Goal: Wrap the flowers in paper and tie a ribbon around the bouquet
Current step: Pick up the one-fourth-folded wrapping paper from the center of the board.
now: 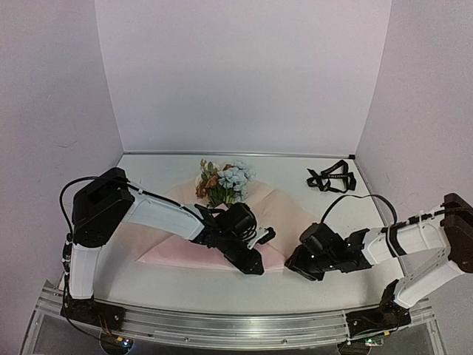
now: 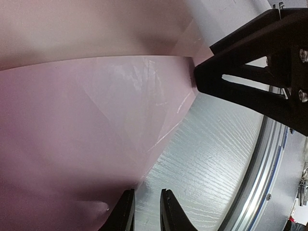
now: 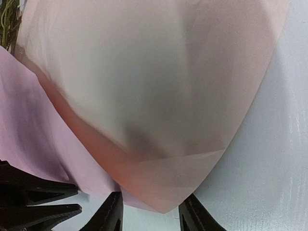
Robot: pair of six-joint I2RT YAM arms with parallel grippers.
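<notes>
On the white bench (image 1: 148,279), between lilac walls (image 1: 244,74), the pink paper (image 1: 292,211) lies spread, the flowers (image 1: 224,181) upon its far part. The left hand (image 2: 147,202) is slightly open beside the paper's near edge; the right hand (image 3: 153,209) stands open around one corner. The ribbon (image 1: 330,177) lies far right.

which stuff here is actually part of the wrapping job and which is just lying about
Part of the job:
- flowers, lying on the paper
- paper, the pink sheet spread on the table
- ribbon, black, lying by itself at the far right

Just there:
- black cable looping off the right arm
- metal rail along the near edge
</notes>
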